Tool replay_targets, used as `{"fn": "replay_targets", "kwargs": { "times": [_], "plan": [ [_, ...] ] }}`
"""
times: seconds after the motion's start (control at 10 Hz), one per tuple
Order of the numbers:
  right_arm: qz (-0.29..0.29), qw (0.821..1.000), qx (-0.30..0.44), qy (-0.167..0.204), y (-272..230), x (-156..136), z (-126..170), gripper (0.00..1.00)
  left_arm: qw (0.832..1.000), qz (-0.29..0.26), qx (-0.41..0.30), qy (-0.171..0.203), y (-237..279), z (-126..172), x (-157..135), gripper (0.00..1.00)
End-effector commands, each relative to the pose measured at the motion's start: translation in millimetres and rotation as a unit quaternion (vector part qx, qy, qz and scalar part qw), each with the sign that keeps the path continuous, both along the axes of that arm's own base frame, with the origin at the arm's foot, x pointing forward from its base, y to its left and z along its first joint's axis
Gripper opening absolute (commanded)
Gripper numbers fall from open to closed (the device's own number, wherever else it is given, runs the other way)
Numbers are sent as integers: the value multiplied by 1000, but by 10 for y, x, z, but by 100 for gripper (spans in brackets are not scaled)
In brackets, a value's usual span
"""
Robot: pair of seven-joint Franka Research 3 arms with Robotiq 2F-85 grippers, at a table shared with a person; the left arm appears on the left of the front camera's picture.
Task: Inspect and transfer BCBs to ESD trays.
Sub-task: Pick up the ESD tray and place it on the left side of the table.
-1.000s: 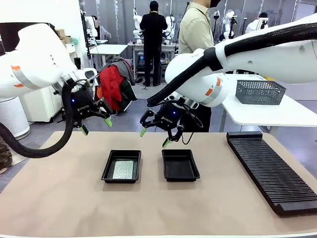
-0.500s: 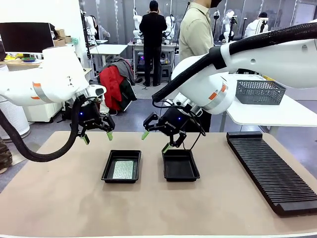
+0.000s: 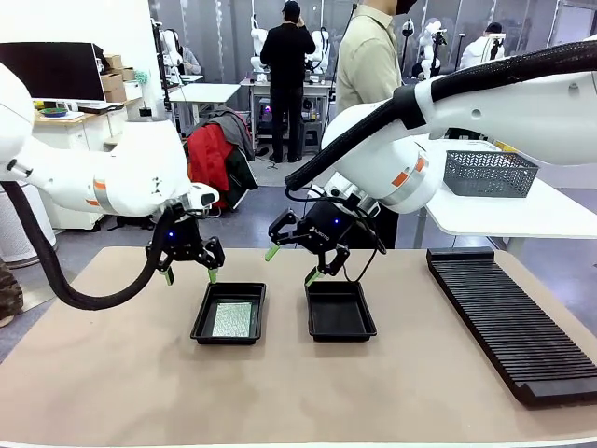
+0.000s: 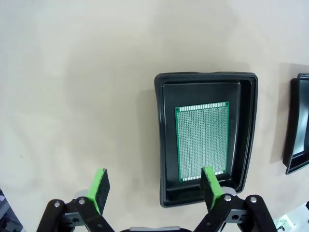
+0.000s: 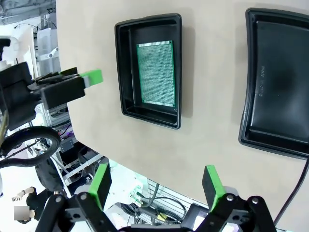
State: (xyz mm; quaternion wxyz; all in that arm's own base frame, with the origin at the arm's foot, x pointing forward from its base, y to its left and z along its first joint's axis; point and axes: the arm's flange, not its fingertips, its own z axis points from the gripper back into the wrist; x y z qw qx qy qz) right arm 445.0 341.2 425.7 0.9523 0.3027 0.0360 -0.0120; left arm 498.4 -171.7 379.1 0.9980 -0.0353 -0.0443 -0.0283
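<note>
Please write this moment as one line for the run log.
left gripper open, near left black plastic tray | thin green circuit board flat inside it | right gripper open, near empty right black tray

You have bright, even light from above on the ESD tray (image 3: 199, 329) that holds the BCB (image 3: 231, 319). In the front view the board's face catches that light and washes out to pale grey, while from the left wrist it reads a crisp green with its grid holes sharp. Around that tray the table (image 3: 112, 373) carries only soft, broad shadows, darkest right beside its wall. In both wrist views the wide lens bows the tray's straight walls, and the second tray (image 4: 292, 145) beside it bends more at the picture's edge
</note>
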Motion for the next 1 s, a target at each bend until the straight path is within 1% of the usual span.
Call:
{"fn": "replay_targets", "kwargs": {
  "times": [0.0,0.2,0.3,0.6,0.8,0.9],
  "plan": [
    [-2,1000,-5,-1,2,-3,6,100,1000,6,19,-11,-120,-121,54,100],
    [-2,1000,-5,-1,2,-3,6,100,999,8,26,-19,-159,-276,100,100],
    [-2,1000,-5,-1,2,-3,6,100,999,10,32,-16,-176,-352,123,100],
    [-2,1000,-5,-1,2,-3,6,100,999,7,35,1,-228,-553,95,100],
    [-2,1000,-5,-1,2,-3,6,100,999,4,35,8,-241,-630,72,100],
    [-2,1000,-5,-1,2,-3,6,100,999,0,30,15,-233,-614,65,100]
  ]
}}
